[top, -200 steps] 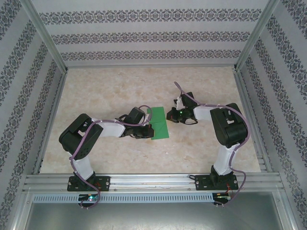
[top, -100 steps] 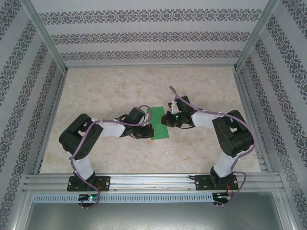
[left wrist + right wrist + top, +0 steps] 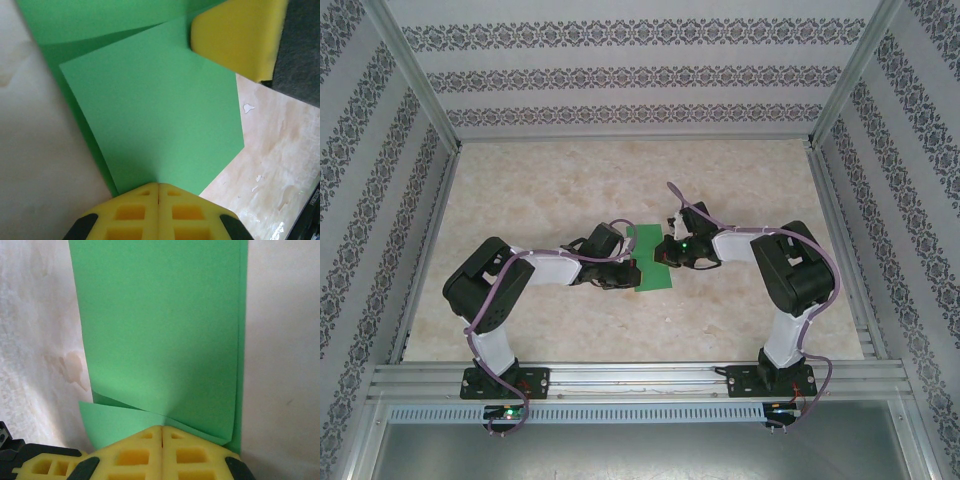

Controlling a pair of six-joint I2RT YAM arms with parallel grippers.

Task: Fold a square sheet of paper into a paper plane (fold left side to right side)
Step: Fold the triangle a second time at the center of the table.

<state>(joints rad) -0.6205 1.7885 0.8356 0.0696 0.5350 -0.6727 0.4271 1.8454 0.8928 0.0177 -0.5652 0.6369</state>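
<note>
Green square sheet of paper (image 3: 651,258) lies doubled over, layers not quite flush, just ahead of the left gripper (image 3: 158,192) and right gripper (image 3: 162,432), both closed, tips pressing its edges. Nose and wing folds remain, I'd say.

Matt paper sheet (image 3: 160,115); smooth marbled table (image 3: 570,180).

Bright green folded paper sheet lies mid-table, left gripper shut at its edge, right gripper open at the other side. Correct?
Not quite: the right gripper is shut too; the right wrist view shows its yellow fingers closed together at the bright green folded paper sheet. The rest holds, left gripper included.
</note>
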